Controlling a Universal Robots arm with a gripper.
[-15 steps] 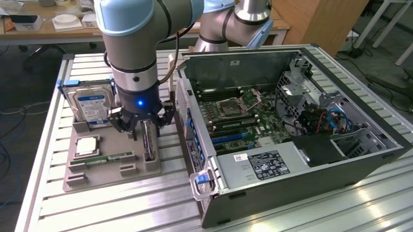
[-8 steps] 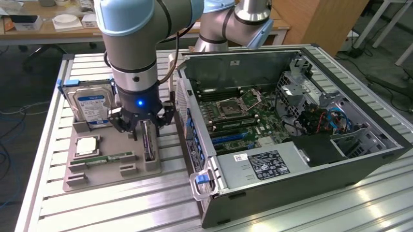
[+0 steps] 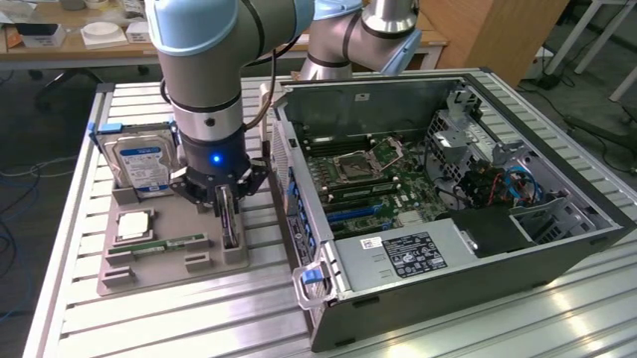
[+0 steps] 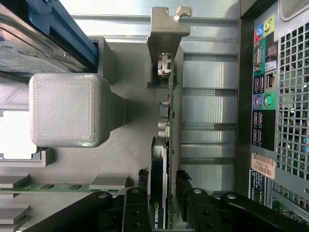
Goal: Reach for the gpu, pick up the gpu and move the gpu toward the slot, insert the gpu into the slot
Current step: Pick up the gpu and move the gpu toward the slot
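A blue-labelled hard drive (image 3: 139, 160) stands upright beside what looks like a processor (image 3: 134, 225).

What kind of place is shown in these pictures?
Probably a robotics lab or workshop set up for computer assembly. An open computer case lies on a slatted aluminium table, a grey fixture tray holds parts, and wooden desks stand behind.

The gpu (image 3: 230, 218) (image 4: 161, 186), a thin black card, is stood on edge in the grey holder, at the exterior view's left of the slot (image 3: 350, 213).
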